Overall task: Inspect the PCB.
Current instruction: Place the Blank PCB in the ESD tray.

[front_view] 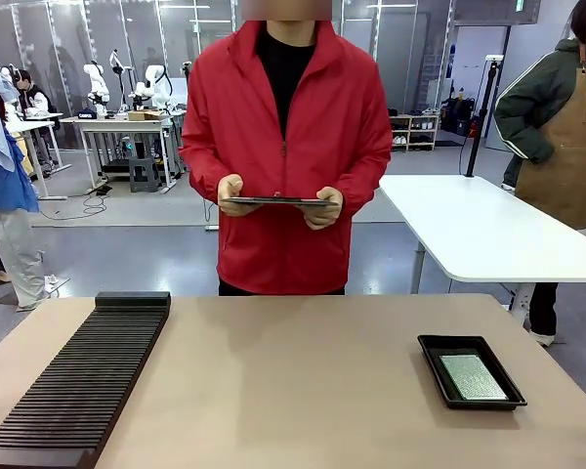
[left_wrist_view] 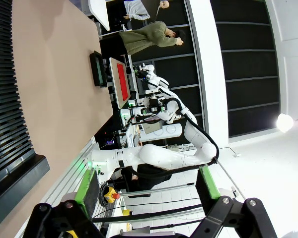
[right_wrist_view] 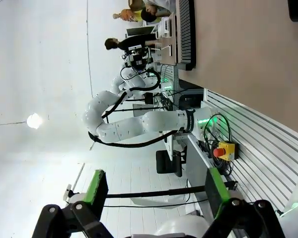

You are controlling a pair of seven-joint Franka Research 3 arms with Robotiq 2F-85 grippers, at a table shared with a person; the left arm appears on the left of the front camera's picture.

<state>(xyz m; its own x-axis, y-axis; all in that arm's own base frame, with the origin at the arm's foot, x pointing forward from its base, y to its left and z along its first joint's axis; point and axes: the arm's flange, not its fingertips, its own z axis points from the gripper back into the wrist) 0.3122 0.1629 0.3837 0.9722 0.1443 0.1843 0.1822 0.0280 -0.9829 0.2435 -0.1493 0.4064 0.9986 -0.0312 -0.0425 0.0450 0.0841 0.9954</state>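
Slotted black rack [front_view: 83,376] front-left on tan table [front_view: 293,381]; PCB [front_view: 473,376] in black tray [front_view: 428,354].

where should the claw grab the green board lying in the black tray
The green board lies flat inside the black tray, with low walls close around it, so a side pinch looks blocked. Probably best to come straight down from above and catch its two long edges, or tip up a short end first. The right claw, open now, is on that side.

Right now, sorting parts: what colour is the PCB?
Speckled green PCB, clearest in the front view.
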